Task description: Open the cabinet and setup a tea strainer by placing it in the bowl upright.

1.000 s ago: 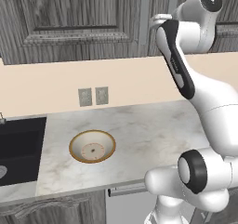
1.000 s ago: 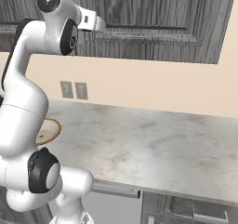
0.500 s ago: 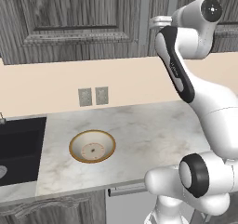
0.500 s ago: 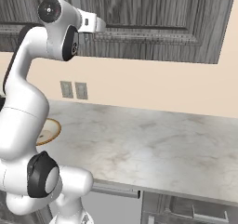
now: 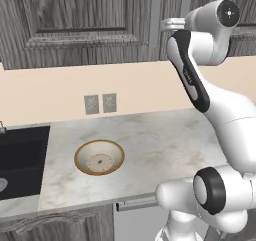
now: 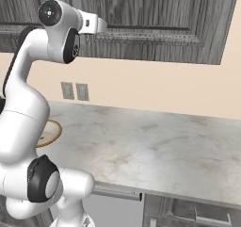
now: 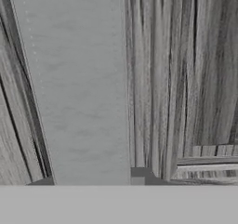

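Your hand [image 5: 167, 25] is up high, right against the cabinet [image 5: 80, 25] door, near its edge. In the hand view you see the dark wood grain of the door very close, with a plain grey strip [image 7: 79, 88] down it. You cannot tell if the hand is spread or pressed together. The bowl [image 5: 99, 157] sits far below on the bench [image 5: 165, 140], next to the black sink [image 5: 20, 160]. Since half a second ago, the arm has sunk slightly lower. The bowl has not moved.
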Tool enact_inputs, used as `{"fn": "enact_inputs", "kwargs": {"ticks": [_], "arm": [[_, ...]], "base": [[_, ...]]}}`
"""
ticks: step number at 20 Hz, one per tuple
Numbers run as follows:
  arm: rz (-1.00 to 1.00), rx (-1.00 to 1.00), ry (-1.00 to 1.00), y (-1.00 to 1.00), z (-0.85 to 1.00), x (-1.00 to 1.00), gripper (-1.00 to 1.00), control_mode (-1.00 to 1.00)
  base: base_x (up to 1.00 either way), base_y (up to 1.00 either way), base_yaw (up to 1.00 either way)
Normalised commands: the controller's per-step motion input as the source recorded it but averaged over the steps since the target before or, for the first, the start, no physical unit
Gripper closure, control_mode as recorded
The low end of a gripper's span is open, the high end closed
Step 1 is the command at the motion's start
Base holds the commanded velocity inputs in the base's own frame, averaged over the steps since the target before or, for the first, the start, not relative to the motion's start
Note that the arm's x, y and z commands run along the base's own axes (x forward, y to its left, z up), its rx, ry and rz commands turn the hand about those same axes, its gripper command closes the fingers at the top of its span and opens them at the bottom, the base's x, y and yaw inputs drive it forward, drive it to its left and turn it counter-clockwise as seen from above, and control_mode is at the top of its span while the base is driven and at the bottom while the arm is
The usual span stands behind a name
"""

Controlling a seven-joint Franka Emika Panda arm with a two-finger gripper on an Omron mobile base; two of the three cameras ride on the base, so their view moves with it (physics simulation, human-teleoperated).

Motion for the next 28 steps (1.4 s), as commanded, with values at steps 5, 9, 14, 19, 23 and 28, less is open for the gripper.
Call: {"fn": "enact_inputs", "kwargs": {"ticks": [5, 9, 14, 19, 23, 28], "arm": [[-0.01, 0.00, 0.00, -0.10, 0.00, -0.24, 1.00, -1.00], [-0.06, 0.02, 0.19, -0.38, 0.24, -0.56, 1.00, -1.00], [-0.02, 0.12, 0.18, -0.79, 0.24, -0.96, 1.00, -1.00], [0.00, 0.20, 0.20, -0.93, 0.15, -0.99, 1.00, -1.00], [0.00, 0.26, 0.11, -1.00, 0.00, -1.00, 1.00, -1.00], [0.00, 0.28, 0.00, -1.00, 0.00, -1.00, 1.00, -1.00]], "base": [[0.00, 0.00, 0.00], [0.00, 0.00, 0.00], [0.00, 0.00, 0.00], [0.00, 0.00, 0.00], [0.00, 0.00, 0.00], [0.00, 0.00, 0.00]]}}
